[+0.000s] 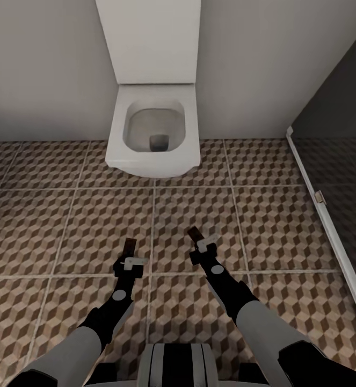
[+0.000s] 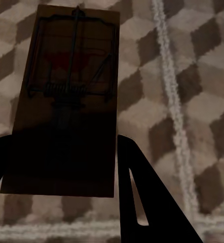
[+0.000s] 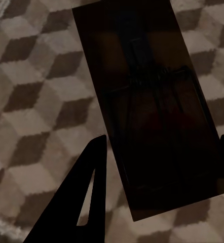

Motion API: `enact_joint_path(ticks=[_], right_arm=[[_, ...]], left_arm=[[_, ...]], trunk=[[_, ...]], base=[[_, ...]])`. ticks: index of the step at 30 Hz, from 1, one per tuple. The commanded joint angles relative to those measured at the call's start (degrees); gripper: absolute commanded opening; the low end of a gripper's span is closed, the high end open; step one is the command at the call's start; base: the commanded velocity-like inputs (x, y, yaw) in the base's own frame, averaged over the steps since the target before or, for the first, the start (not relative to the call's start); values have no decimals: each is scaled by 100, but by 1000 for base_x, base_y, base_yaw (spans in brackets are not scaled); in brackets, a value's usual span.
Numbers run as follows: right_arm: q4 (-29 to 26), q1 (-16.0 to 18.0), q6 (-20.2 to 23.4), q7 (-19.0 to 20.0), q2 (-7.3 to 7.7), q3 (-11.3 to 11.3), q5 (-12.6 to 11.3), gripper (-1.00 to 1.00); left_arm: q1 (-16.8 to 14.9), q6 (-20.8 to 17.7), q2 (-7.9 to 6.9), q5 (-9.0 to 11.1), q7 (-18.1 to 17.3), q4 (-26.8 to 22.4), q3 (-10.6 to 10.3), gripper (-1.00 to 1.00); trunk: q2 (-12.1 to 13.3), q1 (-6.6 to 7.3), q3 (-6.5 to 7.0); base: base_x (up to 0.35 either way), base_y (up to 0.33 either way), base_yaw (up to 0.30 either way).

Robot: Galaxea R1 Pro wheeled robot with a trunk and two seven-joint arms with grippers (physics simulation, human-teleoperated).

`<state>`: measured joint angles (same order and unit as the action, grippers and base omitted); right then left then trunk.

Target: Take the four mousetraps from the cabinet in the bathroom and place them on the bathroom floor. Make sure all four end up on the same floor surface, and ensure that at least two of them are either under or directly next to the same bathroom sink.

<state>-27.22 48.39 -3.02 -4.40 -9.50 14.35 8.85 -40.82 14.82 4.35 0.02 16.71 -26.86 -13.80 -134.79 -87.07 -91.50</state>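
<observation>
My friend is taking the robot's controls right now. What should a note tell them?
Left gripper: jaws shut on a mousetrap, held above the floor.
Right gripper: jaws shut on a second mousetrap, also held above the floor.
Place: robot faces the white toilet on the cube-patterned bathroom floor; a dark glass panel stands at the right.
Done: two traps picked up and carried here.
Left: no sink or cabinet is in sight here. Find the sink, set these two traps on the floor beside or under it, then see to the other two.
</observation>
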Motion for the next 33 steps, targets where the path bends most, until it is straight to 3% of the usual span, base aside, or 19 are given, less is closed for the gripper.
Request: enact_joint_path(ticks=[1,22,33], right_arm=[[6,4,-6,-43,1,24,38,-100],[6,4,-6,-43,1,24,38,-100],[6,4,-6,-43,1,24,38,-100]], left_arm=[[-4,3,-4,-20,78,5,-44,-100],[-4,3,-4,-20,78,5,-44,-100],[-4,3,-4,-20,78,6,-44,-100]], trunk=[[-3,0,-12],[-3,0,-178],[-444,-241,-463]], base=[[0,0,0],[0,0,0],[0,0,0]])
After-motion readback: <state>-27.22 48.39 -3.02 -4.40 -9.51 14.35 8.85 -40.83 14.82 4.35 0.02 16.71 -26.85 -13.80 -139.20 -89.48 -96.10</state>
